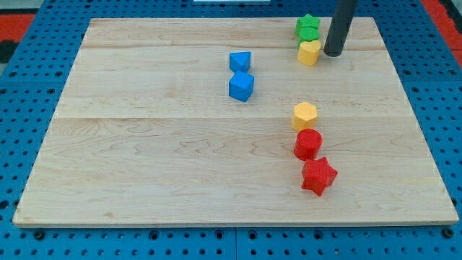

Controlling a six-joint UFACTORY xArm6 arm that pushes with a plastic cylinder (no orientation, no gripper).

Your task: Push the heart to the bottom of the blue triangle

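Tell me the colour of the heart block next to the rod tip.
Yellow: the heart sits just left of my tip, clearest in the camera view.

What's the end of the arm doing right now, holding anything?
No pincer here, just a rod: my tip holds nothing and sits just to the view's right of the yellow heart, near the wooden board's top edge.

my tip (333, 54) just right of heart (309, 52) | triangle (240, 61) directly above cube (242, 87)
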